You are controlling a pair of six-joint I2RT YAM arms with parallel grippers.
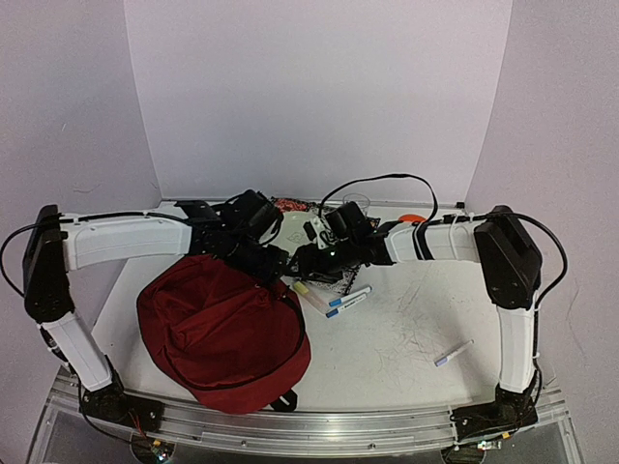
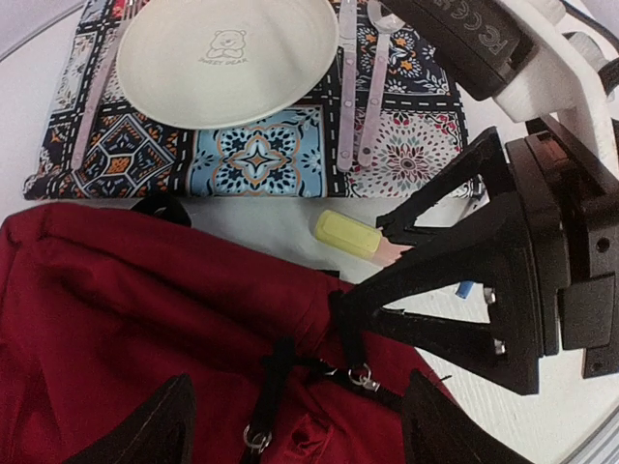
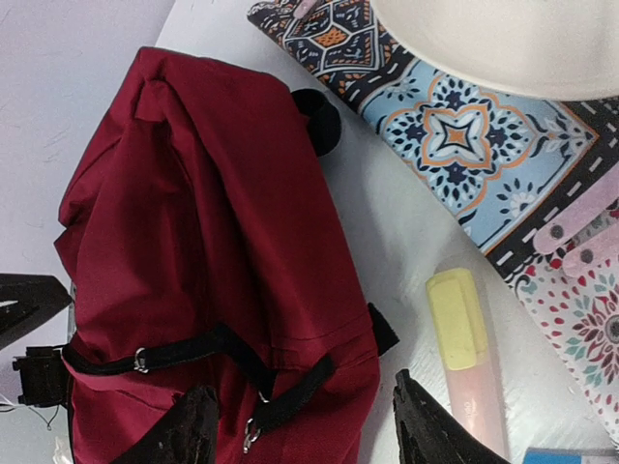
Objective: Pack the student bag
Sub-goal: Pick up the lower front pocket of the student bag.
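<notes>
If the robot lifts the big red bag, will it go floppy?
Probably floppy: the student bag is soft cloth, creased and slumped. Lifted from one spot, it would likely droop and fold. It probably won't roll when pushed; it lies flat on the table, and may bunch up instead.

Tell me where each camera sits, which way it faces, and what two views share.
Top external: above and behind the arms, looking down at the table; left arm, right arm and the student bag show.
Left wrist: on the left arm, looking down past the left hand onto the bag, plate and placemat; the right hand shows too.
Right wrist: on the right arm, looking down past its own fingers onto the bag.
Shared: both wrist views show the bag, placemat and yellow highlighter.
</notes>
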